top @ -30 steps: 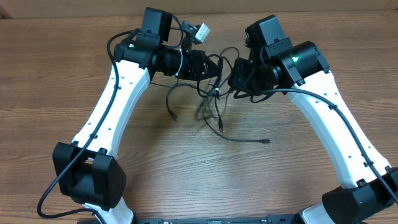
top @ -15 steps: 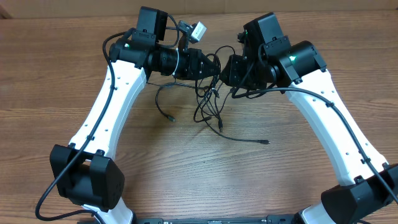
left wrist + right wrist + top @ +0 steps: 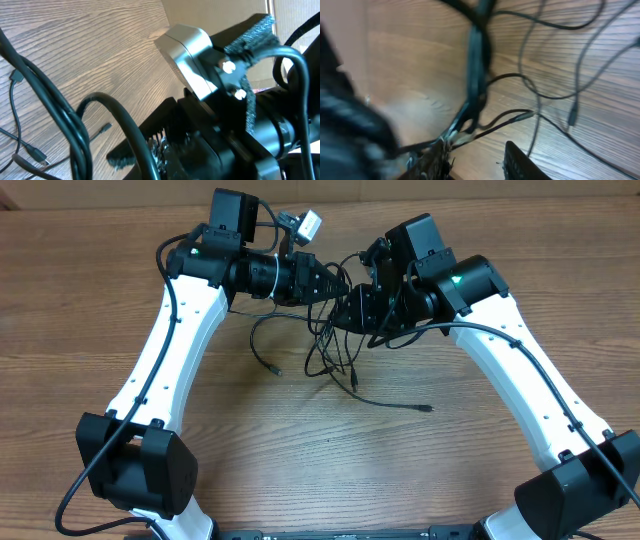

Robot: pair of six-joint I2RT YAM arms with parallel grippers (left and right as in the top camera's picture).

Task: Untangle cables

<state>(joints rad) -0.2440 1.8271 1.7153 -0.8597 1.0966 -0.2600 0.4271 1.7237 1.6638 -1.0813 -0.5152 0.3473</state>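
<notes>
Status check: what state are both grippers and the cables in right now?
left gripper: shut on the cables, holding the bunch up
right gripper: open, strands gathered against one finger
cables: tangled, hanging in loops, loose ends lying on the table

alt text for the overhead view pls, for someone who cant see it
Two white robot arms reach in from the near corners of a wooden table, the left gripper and right gripper almost touching at a tangle of thin black cables. The left gripper pinches the bunch; loose strands trail onto the table, ending in small plugs.
</notes>
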